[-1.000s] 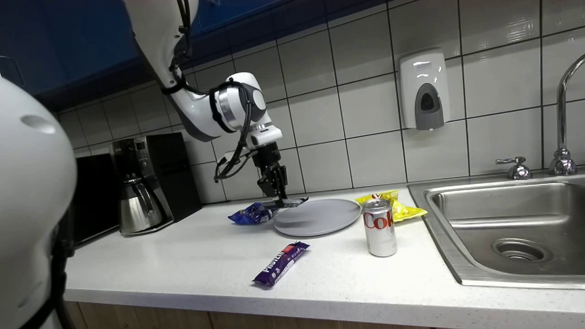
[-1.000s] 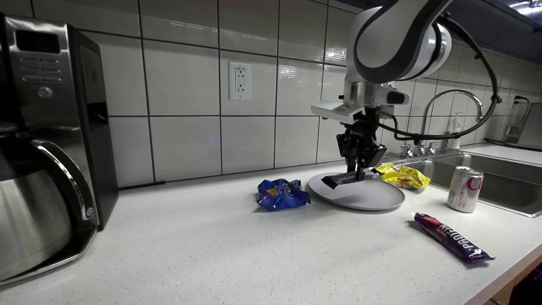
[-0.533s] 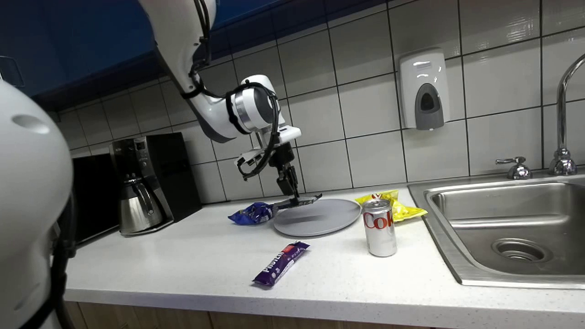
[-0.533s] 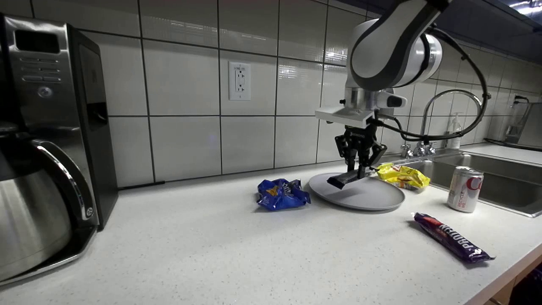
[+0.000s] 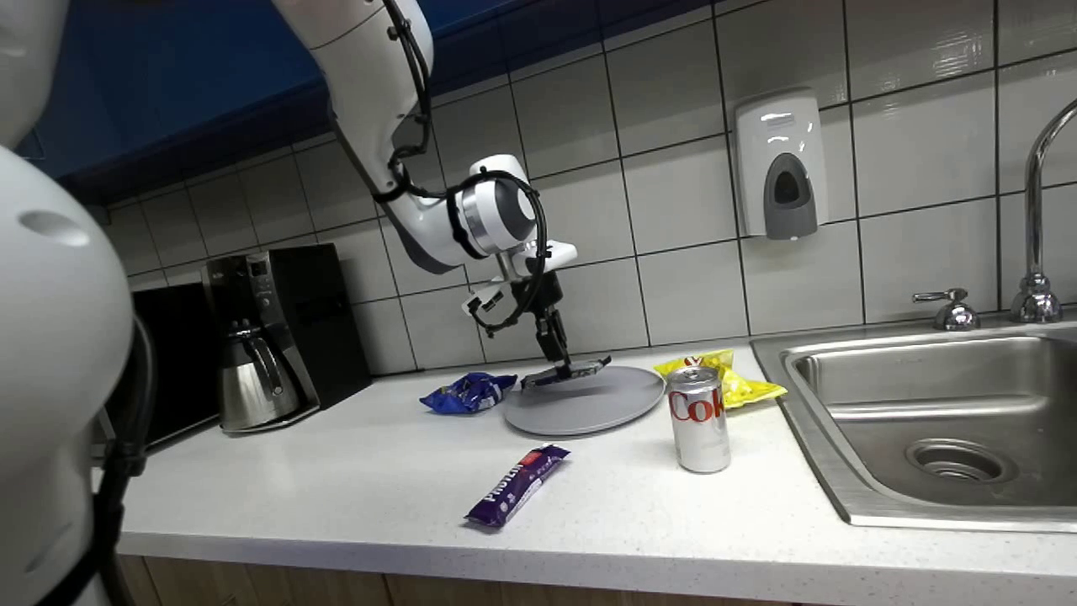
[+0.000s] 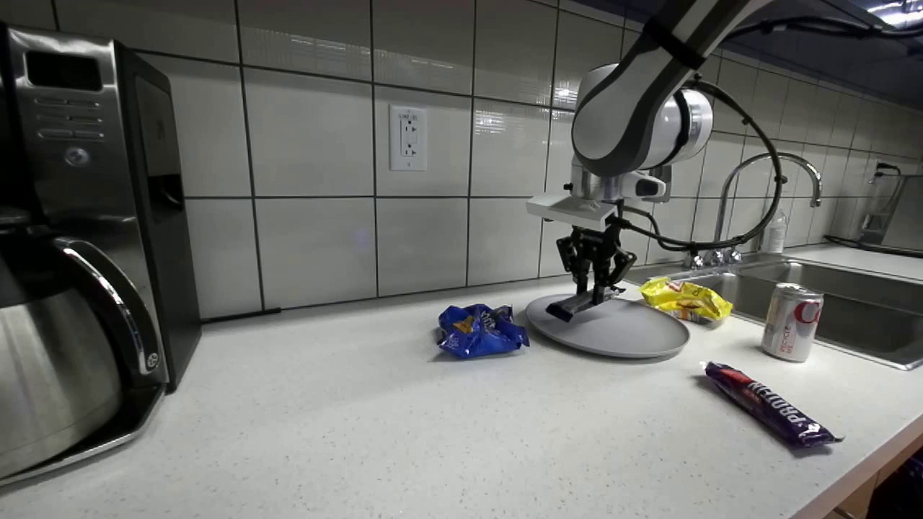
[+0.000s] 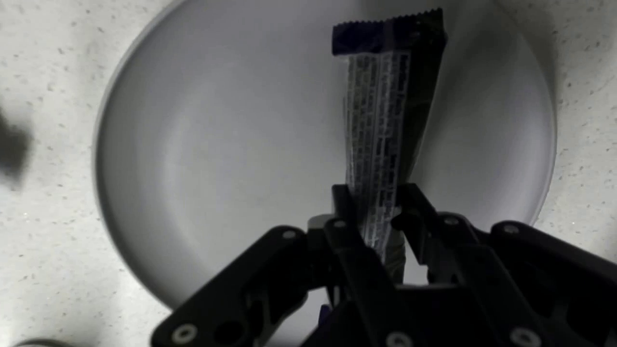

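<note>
Wrist view: gripper point(image 7: 373, 200) clamps wrapped bar point(image 7: 378, 130) over plate point(image 7: 241, 140)

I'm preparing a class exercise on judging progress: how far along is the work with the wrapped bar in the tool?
Looks done: the grasp, since the tool is closed on the wrapped bar from both sides. In hand: the bar is held over the gray plate, as both exterior views also show. Probably left: lowering and release, as the tool is clamped on the bar.

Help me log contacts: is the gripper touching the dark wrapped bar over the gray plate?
Touching: the wrist view shows the gripper pinching the dark wrapped bar between its fingers.
</note>
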`<state>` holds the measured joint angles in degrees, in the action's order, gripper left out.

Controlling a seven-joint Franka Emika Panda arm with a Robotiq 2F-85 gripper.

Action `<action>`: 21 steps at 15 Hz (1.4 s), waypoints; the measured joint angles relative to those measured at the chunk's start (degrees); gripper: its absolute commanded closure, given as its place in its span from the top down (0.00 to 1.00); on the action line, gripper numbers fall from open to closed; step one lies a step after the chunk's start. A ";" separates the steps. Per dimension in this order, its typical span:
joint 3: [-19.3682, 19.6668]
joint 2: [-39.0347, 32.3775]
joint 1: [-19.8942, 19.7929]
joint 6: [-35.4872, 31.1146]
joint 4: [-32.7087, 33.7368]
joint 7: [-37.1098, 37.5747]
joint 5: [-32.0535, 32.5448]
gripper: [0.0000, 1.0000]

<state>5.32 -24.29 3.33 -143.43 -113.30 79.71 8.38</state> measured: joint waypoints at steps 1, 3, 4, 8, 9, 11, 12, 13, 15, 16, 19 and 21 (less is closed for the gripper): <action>0.00 -1.03 0.00 0.00 1.08 -0.08 -0.28 0.08; 0.03 -2.85 0.00 0.00 2.91 -0.10 -0.70 0.08; 0.05 -3.66 0.01 0.00 3.67 -0.10 -0.92 0.08; 0.06 -5.85 0.04 0.00 5.96 -0.13 -1.84 0.55; 0.06 -6.09 0.05 0.00 6.26 -0.13 -2.12 0.59; 0.06 -6.12 0.08 0.00 6.54 -0.17 -2.81 0.73; 0.06 -5.99 0.10 0.00 6.57 -0.26 -3.15 0.82; 0.03 -5.78 0.11 -0.02 6.57 -0.58 -3.69 0.89; -0.13 -5.00 0.12 -0.07 6.37 -2.09 -4.98 1.00; -0.22 -4.39 0.12 -0.08 6.08 -2.94 -5.50 1.00; -0.49 -1.77 0.13 -0.10 3.94 -6.92 -7.31 1.00; -0.61 0.32 0.12 -0.10 1.66 -10.35 -8.02 1.00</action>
<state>4.70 -23.97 3.45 -143.53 -111.63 69.35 0.36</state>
